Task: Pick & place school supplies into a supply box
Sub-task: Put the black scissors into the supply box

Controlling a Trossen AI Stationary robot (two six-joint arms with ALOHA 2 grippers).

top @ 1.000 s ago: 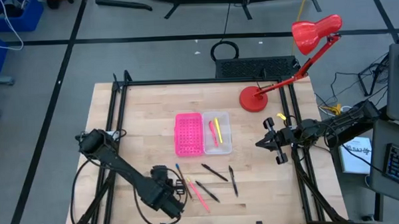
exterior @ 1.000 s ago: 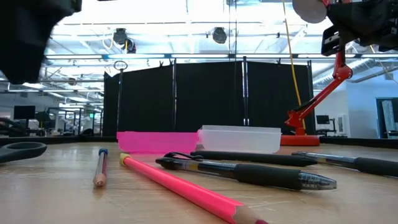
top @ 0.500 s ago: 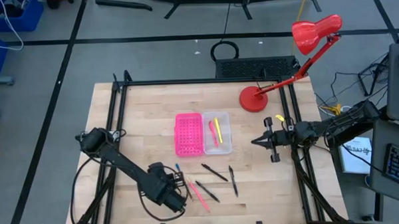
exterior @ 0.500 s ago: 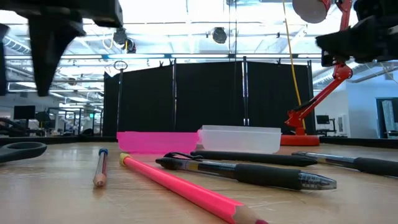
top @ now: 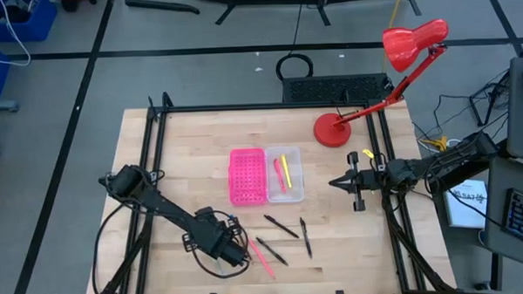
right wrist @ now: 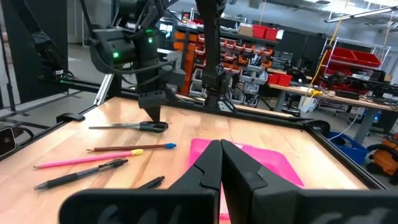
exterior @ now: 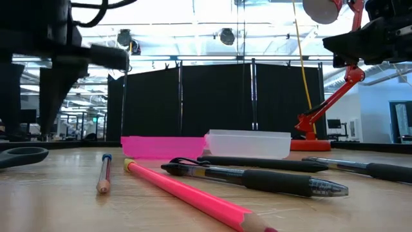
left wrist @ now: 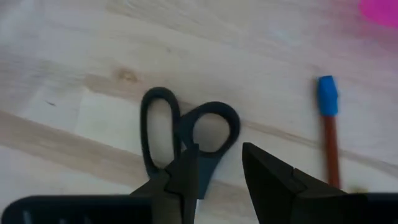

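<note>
The black-handled scissors (left wrist: 186,127) lie flat on the wood, with their handles (right wrist: 158,126) toward the table's far edge. My left gripper (left wrist: 219,152) hangs open just above those handles near the table's near edge (top: 230,246), fingers pointing down and touching nothing. A brown pencil with a blue end (left wrist: 328,124), a pink pencil (top: 263,259) and black pens (top: 282,226) lie beside the scissors. The clear supply box (top: 284,174) holds a pink-red and a yellow item. My right gripper (top: 333,184) waits shut, held above the table's right side.
A bright pink dotted tray (top: 247,175) stands against the clear box's left side. A red desk lamp's base (top: 332,130) stands at the far right of the table. Black frame rails (top: 153,151) run along the table's sides.
My left gripper has moved from the near edge toward the far edge and a little right. It has come down over the scissors' handles. My right gripper has shifted slightly toward the table's left and turned about its axis. The supplies have kept still.
</note>
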